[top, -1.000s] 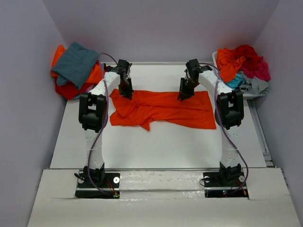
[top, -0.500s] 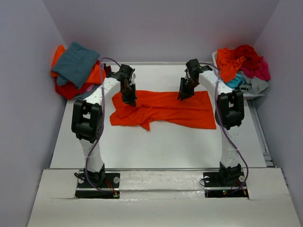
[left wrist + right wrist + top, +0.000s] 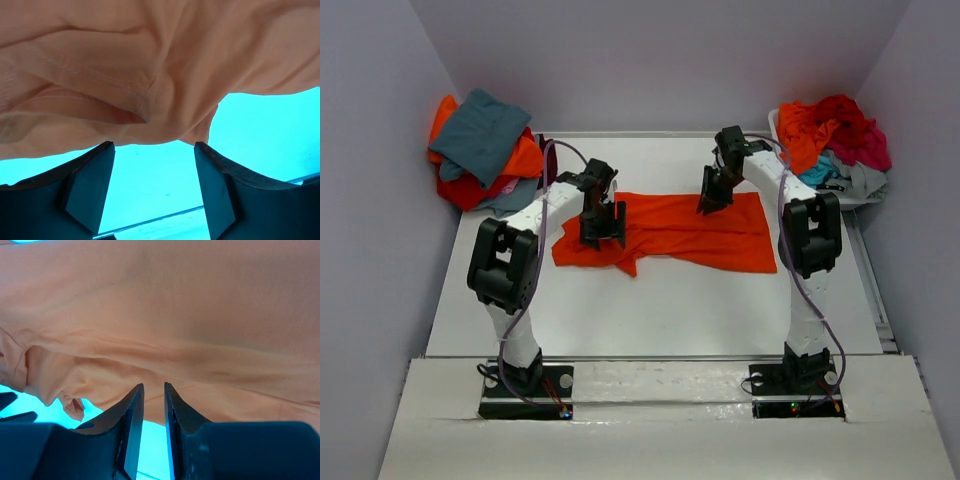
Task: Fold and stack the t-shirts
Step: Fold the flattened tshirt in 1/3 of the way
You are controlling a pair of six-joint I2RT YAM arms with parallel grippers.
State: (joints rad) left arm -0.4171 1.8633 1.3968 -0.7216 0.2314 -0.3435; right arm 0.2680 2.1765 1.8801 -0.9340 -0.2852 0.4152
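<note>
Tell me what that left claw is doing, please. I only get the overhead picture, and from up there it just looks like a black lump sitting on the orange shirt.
Observer: Its own camera shows the left gripper with jaws wide apart and nothing between them. The orange shirt lies just past the tips.
Operator: And the claw on the other side?
Observer: The right gripper has its jaws almost together, with only a thin slit between them and the shirt's edge at the tips. It pinches no cloth.
Operator: Is the shirt flat underneath?
Observer: Not near the left claw. Close up, a stitched hem lies folded over, with creases around it.
</note>
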